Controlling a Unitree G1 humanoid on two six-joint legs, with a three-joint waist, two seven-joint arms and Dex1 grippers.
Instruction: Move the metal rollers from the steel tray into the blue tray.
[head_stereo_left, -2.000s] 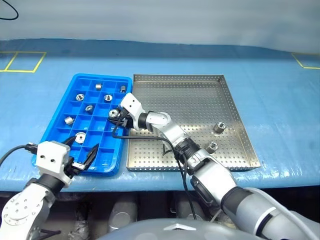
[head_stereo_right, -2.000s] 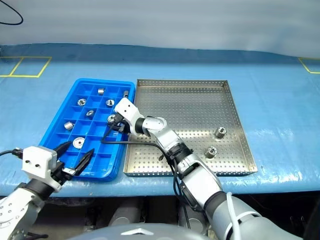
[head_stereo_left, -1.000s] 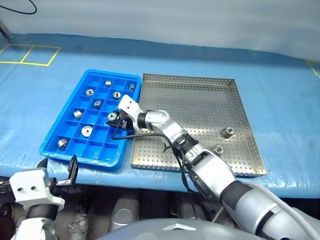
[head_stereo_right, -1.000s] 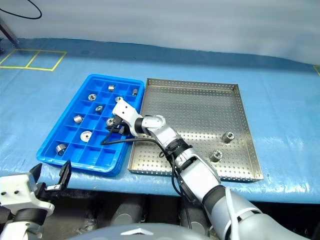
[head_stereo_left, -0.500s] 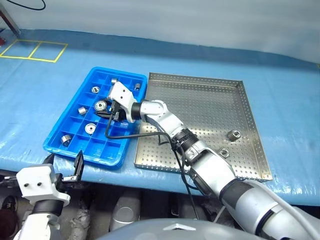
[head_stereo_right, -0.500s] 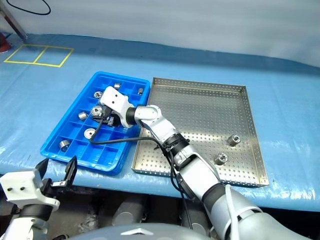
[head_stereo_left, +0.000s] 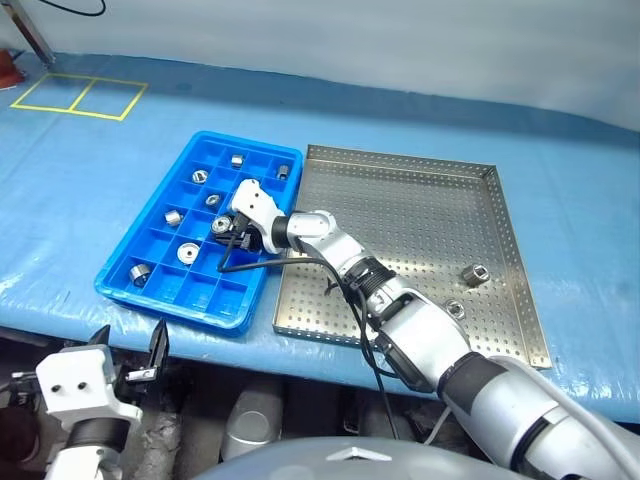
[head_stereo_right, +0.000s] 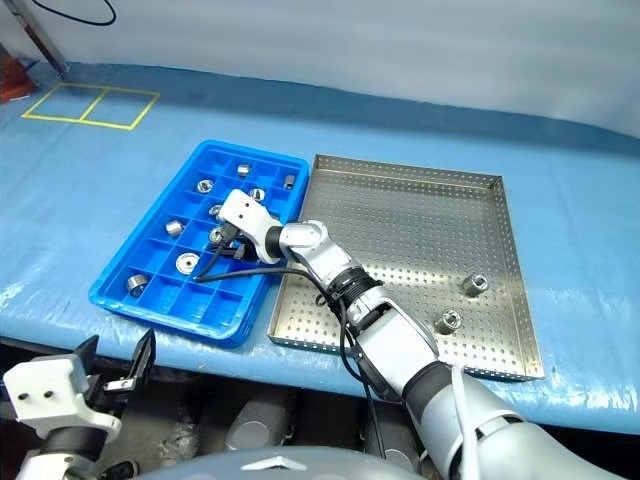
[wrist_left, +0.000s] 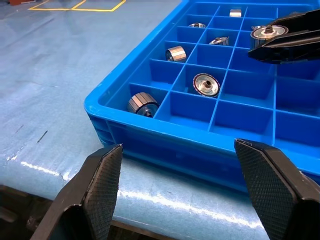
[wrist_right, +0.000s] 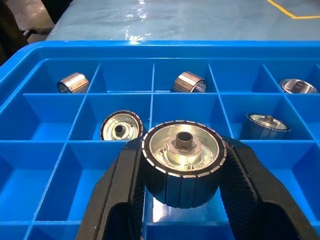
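Observation:
The blue tray (head_stereo_left: 170, 305) lies left of the steel tray (head_stereo_left: 400, 200) on the blue table. My right gripper (head_stereo_left: 226, 230) reaches over the blue tray's middle compartments, shut on a metal roller (wrist_right: 182, 160) that is held end-on between both fingers. Several more rollers rest in the blue tray's compartments, such as one (head_stereo_left: 137, 272) at the near left and another (head_stereo_left: 185, 256) beside it. Two rollers (head_stereo_left: 473, 272) (head_stereo_left: 452, 307) remain on the steel tray's right side. My left gripper (head_stereo_left: 130, 348) hangs open off the table's front edge, just in front of the blue tray's near corner (wrist_left: 100, 107).
Yellow tape squares (head_stereo_left: 80, 95) mark the table's far left. A black cable (head_stereo_left: 250, 266) trails from the right gripper across the blue tray's near right part. The table's front edge (head_stereo_left: 60, 320) runs just in front of both trays.
The whole view has shifted. My left gripper has drawn back from over the blue tray's near edge to in front of the table's front edge. The right gripper stays shut on the roller above the blue tray.

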